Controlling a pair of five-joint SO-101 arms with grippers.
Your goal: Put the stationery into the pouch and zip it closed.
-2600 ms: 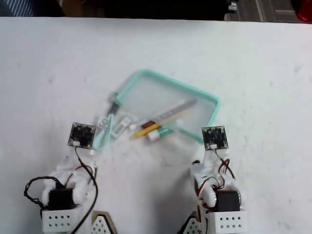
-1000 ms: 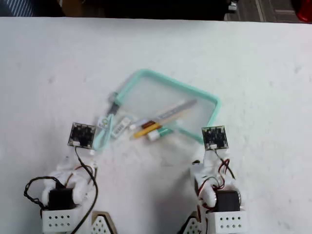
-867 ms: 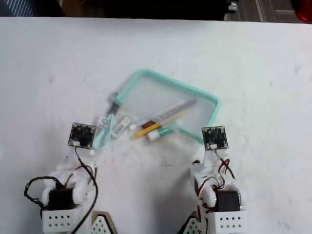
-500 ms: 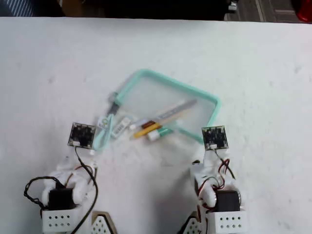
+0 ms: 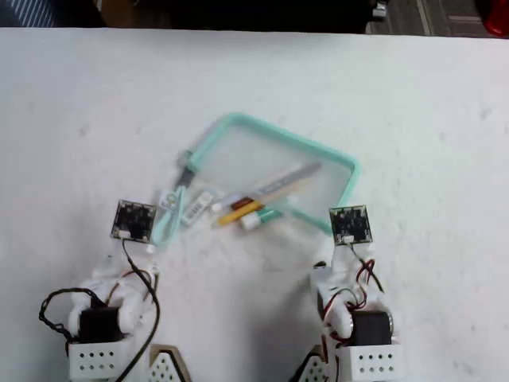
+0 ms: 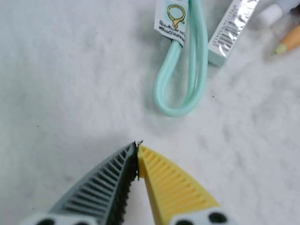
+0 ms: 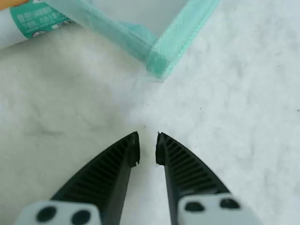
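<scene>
Pouch (image 5: pixel 296 142), clear-walled with mint edging; entry made with the task judged part-way.

High view. The pouch lay flat near the middle of the table (image 5: pixel 413 103), ahead of and between the left arm (image 5: pixel 103 318) and the right arm (image 5: pixel 354 318). Its long axis ran on a slant, from far-left to near-right. Its strap loop (image 5: pixel 163 231) trailed off the near-left end toward the left arm. The stationery (image 5: pixel 266 195) lay bundled, with its long axis crossing the pouch's from near-left to far-right. The far ends sat over the clear panel and the near ends stuck out past the near edge. Whether any piece was fully inside could not be told. Judged: loading unfinished, zip not yet drawn.

Left wrist view. The left gripper (image 6: pixel 137 150) had its grey and yellow jaws pressed together at the tips and held nothing. It sat over bare table, just short of the bend of the strap loop. A printed tag (image 6: pixel 171 18) lay on the loop, a barcoded stick (image 6: pixel 232 30) just beside it, and a pencil (image 6: pixel 289 41) tip beyond that.

Right wrist view. The right gripper (image 7: pixel 146 149) showed a narrow gap between its tips and was empty. It sat above bare table near a corner of the pouch, not touching it. A pen (image 7: pixel 28 21) with green print lay along the pouch's edge.

Remaining, as judged: push the protruding pieces in, then pull the zip.
</scene>
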